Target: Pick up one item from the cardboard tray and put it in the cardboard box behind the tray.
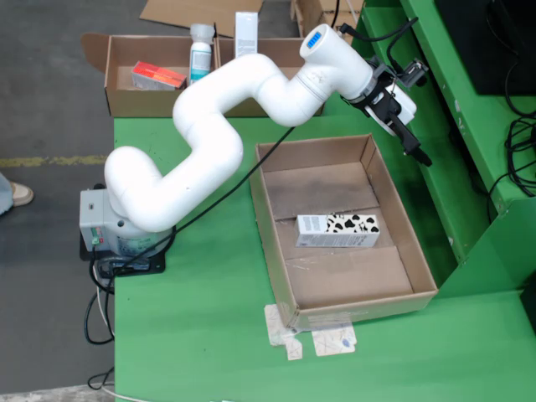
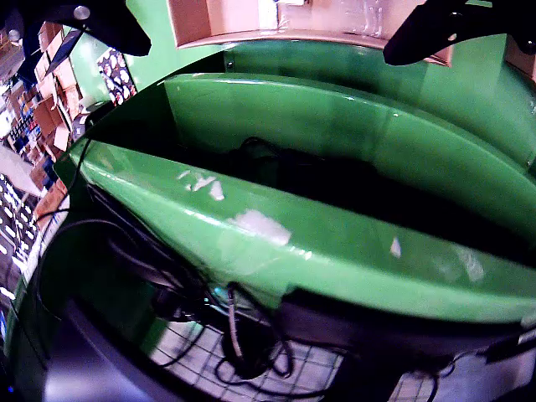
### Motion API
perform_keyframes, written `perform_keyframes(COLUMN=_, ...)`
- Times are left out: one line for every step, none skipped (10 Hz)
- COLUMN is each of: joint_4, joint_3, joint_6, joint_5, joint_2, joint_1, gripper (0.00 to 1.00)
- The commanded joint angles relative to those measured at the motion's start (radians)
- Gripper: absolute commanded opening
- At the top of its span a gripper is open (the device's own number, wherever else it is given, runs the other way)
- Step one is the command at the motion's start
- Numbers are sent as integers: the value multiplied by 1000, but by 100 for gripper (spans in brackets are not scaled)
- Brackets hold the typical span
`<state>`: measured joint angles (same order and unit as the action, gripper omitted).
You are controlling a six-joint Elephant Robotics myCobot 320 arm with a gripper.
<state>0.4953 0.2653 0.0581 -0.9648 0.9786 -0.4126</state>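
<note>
The jaws (image 1: 408, 134) stand apart with nothing between them; the wrist view shows two dark fingertips (image 2: 435, 32) spread wide at the frame's top corners, looking out over green framing and cables. They hang off the far right corner of the cardboard tray (image 1: 272, 209), tilted outward and away from it. Below and to their left in the fixed view, the cow-patterned carton (image 1: 338, 230) lies flat in the tray, untouched. No pick has been made, by my reading; grasp, lift and drop all remain. Further left, beyond the arm's elbow (image 1: 201, 109), the cardboard box (image 1: 126, 96) already holds several items at the worktop (image 1: 201, 318) edge.
</note>
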Motion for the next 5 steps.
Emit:
perform_keyframes(joint_4=17, joint_3=-265, joint_6=-60, joint_5=12, joint_2=96, joint_1=4, gripper=100)
perform_keyframes(joint_4=17, joint_3=-265, joint_6=-56, joint_5=12, joint_2=96, joint_1=4, gripper=100)
perform_keyframes(joint_4=17, joint_3=-265, joint_6=-58, joint_5=12, joint_2=100, joint_1=5, gripper=100)
perform_keyframes(joint_4=17, joint_3=-265, joint_6=-59, joint_5=12, joint_2=100, joint_1=5, gripper=100)
perform_keyframes(joint_4=17, joint_3=-265, joint_6=-45, joint_5=11, joint_2=107, joint_1=8, gripper=100)
